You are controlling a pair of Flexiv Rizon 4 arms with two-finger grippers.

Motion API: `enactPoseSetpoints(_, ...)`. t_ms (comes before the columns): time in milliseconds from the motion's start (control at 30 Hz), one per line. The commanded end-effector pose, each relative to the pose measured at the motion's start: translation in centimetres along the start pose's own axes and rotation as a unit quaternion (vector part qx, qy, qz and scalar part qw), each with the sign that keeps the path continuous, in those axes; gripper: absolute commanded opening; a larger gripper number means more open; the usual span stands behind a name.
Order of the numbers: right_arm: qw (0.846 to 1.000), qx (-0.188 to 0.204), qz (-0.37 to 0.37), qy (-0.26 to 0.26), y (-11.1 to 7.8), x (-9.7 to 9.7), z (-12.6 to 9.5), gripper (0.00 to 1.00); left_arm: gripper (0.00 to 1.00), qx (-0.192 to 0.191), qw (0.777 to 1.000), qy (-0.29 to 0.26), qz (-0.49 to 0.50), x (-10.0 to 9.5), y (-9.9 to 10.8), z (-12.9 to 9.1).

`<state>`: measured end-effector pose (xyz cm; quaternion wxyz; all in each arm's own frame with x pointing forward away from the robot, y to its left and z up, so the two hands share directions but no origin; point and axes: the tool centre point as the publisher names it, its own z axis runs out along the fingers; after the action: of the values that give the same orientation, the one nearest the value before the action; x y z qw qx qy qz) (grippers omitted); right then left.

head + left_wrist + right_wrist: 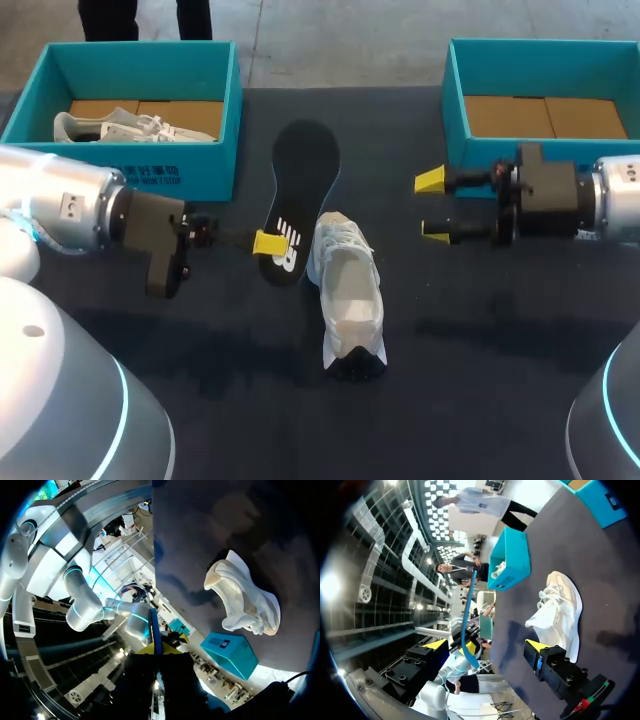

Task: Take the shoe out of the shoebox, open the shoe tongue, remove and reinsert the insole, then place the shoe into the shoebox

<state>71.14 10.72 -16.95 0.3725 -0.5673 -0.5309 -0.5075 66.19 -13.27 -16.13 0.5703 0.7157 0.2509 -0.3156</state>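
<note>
Head view: two boxes at far edge.
Left box [170, 165] holds a shoe [130, 127]; right box [455, 110] shows cardboard floor. Left gripper [268, 243] pinches insole [305, 180]; right gripper [433, 206] spread.

— From where is the table [230, 400] viewed?
— From above and behind, looking down, by the head camera. It is viewed close and low from each wrist, the two facing each other across it.
— What is shared?
— The white shoe [345, 290] is seen in all three.
</note>
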Motion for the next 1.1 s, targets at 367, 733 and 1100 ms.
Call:
enactPoseSetpoints(367, 1.0, -0.009, -0.021, -0.014, 3.4, 0.1, 0.0, 1.0, 0.0, -0.001, 1.0, 0.0, 0.002, 0.1, -0.1, 0.1)
enactPoseSetpoints(733, 1.0, 0.008, -0.019, 0.0, 5.5, -0.1, 1.1, 1.0, 0.0, -0.001, 1.0, 0.0, 0.002, 0.1, -0.1, 0.1)
enactPoseSetpoints(1100, 1.0, 0.02, -0.02, 0.006, 6.6, -0.3, 2.6, 1.0, 0.0, -0.001, 1.0, 0.0, 0.002, 0.1, -0.1, 0.1)
